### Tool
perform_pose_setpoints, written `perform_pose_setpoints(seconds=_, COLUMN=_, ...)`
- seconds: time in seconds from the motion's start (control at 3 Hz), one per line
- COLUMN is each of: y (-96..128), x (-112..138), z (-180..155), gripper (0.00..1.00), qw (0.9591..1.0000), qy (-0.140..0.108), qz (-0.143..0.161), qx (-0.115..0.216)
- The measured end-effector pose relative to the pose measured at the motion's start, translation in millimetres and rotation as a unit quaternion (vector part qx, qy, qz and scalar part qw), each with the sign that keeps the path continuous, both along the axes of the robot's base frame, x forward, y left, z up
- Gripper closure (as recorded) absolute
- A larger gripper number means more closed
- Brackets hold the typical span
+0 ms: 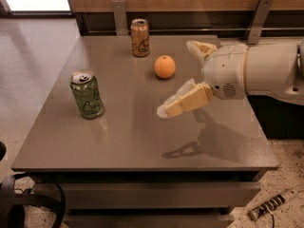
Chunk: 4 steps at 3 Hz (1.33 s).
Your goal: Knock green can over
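Observation:
The green can (87, 94) stands upright near the left side of the grey table (142, 141), with a silver top and dark cursive lettering. My gripper (183, 77) comes in from the right, above the table's middle, to the right of the can and well apart from it. It is open and empty: one cream finger (185, 100) points left toward the can, the other finger (200, 48) sits farther back near the orange.
An orange-tan can (140, 37) stands upright at the table's back edge. An orange (165, 66) lies just left of the gripper's far finger. A wooden wall with metal brackets (257, 19) runs behind. Cables lie on the floor at the lower left (19, 203).

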<state>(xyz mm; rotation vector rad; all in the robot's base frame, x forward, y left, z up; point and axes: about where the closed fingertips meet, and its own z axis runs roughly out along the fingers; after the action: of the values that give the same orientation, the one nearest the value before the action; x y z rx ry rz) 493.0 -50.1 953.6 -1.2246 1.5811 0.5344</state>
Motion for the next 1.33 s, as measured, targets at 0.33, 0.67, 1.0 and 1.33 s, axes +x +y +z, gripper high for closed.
perform_pose_setpoints(seconds=0.33, y=15, x=1, z=-6, gripper=0.00, qw=1.0000, qy=0.006, qz=0.005, qx=0.001)
perform_pose_setpoints(seconds=0.67, y=53, x=7, z=-15, gripper=0.00, qw=0.9992, qy=0.012, qz=0.011, qx=0.036)
perform_pose_setpoints(seconds=1.0, y=106, x=22, z=-22, gripper=0.00, qw=0.9954, qy=0.008, qz=0.030, qx=0.091)
perform_pose_setpoints(seconds=1.33, y=144, x=32, z=-31, gripper=0.00, qw=0.9924, qy=0.009, qz=0.049, qx=0.113)
